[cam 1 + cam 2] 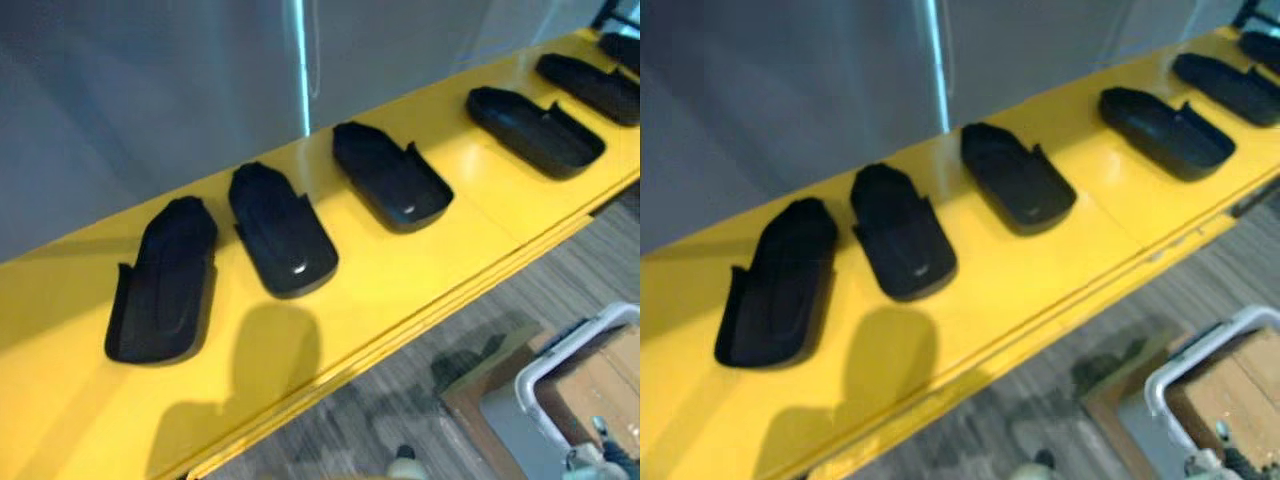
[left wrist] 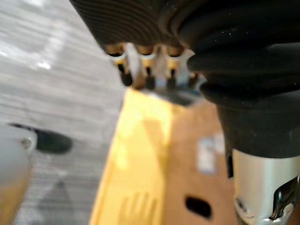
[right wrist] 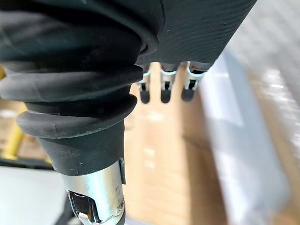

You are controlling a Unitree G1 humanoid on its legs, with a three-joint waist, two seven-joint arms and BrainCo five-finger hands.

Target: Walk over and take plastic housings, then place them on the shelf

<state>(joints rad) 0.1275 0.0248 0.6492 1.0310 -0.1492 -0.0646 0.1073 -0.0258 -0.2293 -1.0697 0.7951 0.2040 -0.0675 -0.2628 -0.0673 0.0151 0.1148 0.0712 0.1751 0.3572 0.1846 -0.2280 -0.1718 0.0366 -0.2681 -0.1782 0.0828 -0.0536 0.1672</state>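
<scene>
– Where are the housings right now?

– All on the yellow shelf, in a row from eight o'clock up to two o'clock in the head view. The first housing sits at eight o'clock, with the second housing just beside it. The third housing is near the centre and the fourth housing at two o'clock. The fifth housing and sixth housing are out toward the corner. All are black, and none touches its neighbour.

– Do they all point the same way?

– No. The first leans toward one o'clock and the rest lean toward eleven. A grey wall stands behind the shelf.

– And the robot hands – is either one carrying anything?

– Neither. The left robot hand has its fingers hanging loose and empty. Past them lie a yellow surface and brown cardboard. The right robot hand is the same, fingers slack and holding nothing, over a cardboard box.

– What's below the shelf?

– Grey striped floor. At five o'clock there is a white-rimmed bin; I can't tell what it holds.
</scene>
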